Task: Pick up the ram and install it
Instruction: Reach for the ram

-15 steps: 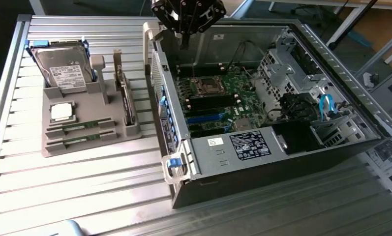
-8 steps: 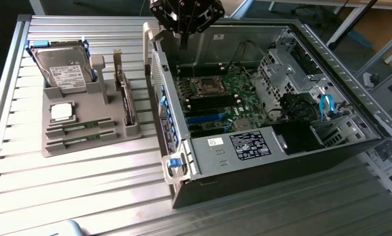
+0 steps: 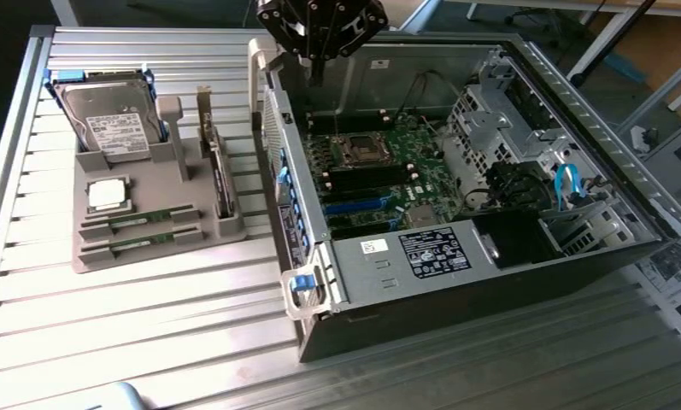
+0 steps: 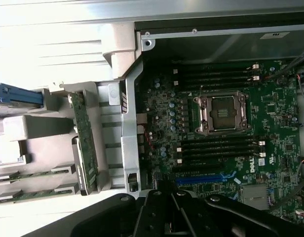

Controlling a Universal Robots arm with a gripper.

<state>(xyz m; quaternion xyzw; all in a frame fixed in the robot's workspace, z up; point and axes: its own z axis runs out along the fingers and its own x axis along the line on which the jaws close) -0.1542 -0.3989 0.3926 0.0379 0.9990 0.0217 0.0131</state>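
My end effector (image 3: 315, 68) is closed with nothing in it, hanging high over the rim of the open case (image 3: 477, 295), at the far end of the motherboard (image 3: 397, 171). The ram (image 3: 146, 218) stands on its long edge in its groove in the grey holder (image 3: 146, 184) on the desk (image 3: 146, 325), well apart from me toward the exterior view's left, with a second ram (image 3: 146, 243) in the groove just beside it. Neither has been lifted, so I judge the pick-up has not begun.

To do this reach well, I should clear the case wall before crossing toward the holder, since I hang right by it. The holder is crowded: the hard drive (image 3: 112, 120) stands at its far end, the CPU chip (image 3: 108, 195) sits just beside the ram, and a green card (image 3: 217, 171) stands on edge along the side nearest the case. I would keep high over that card. My fingers must spread before I descend, and they should line up across the stick's narrow width, near its middle, so that it lifts level and does not catch on the groove ends. The two sticks lie close together, so I should commit to one and keep off the other.
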